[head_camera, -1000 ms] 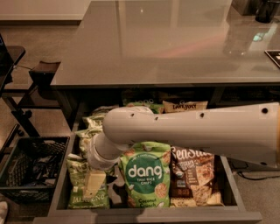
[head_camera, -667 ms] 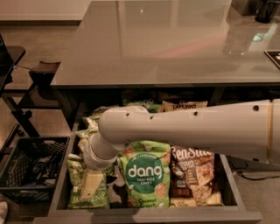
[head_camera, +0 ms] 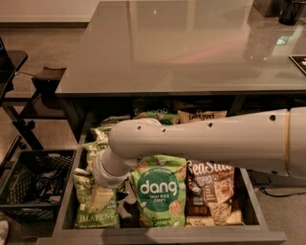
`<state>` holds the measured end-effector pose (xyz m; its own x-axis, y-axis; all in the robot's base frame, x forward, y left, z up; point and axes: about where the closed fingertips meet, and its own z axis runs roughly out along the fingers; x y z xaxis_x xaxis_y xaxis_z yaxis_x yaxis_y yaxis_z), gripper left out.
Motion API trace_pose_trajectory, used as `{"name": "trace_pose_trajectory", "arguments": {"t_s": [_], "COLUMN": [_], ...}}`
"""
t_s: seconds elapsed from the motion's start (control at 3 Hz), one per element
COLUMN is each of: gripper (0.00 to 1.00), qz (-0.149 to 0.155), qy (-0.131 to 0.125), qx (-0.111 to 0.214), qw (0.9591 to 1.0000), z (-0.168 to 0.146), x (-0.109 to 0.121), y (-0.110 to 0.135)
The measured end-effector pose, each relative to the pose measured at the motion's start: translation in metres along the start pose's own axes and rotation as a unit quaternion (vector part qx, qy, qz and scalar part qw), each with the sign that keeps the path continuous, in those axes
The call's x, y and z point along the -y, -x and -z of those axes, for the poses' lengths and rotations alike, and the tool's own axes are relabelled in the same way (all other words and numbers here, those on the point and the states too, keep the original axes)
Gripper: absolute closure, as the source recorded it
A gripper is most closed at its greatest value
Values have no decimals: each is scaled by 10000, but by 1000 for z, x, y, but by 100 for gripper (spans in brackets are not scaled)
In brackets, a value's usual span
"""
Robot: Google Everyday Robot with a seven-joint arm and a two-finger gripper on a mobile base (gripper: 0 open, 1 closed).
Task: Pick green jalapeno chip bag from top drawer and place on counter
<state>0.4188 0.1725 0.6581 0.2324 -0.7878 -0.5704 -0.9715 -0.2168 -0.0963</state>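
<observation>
The top drawer [head_camera: 158, 235] is pulled open under the counter [head_camera: 181, 48]. An olive-green jalapeno chip bag [head_camera: 95, 206] lies at the drawer's front left, with more like it behind it [head_camera: 98, 143]. My white arm reaches in from the right, and its wrist [head_camera: 107, 170] points down over the front-left bag. My gripper [head_camera: 118, 195] hangs low over that bag, left of the bright green "dang" bag [head_camera: 158, 191]. It is mostly hidden by the wrist.
A brown "Sea Salt" bag [head_camera: 210, 191] lies at the drawer's front right, with more bags at the back [head_camera: 201, 116]. A black wire crate [head_camera: 33, 184] stands on the floor to the left, beside a dark stand [head_camera: 45, 79]. Dark objects [head_camera: 289, 9] sit at the counter's far right.
My arm's wrist has shifted a little to the left and lower over the front-left jalapeno bag. The bags have not visibly moved.
</observation>
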Motion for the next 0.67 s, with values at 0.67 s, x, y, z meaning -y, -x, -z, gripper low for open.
{"name": "trace_pose_trajectory", "arguments": {"t_s": [0.67], "gripper": [79], "qz": [-48], "qy": [38], "qx": [-35], "qw": [10000], "z": [-6], "x": [-2], "y": [-5]}}
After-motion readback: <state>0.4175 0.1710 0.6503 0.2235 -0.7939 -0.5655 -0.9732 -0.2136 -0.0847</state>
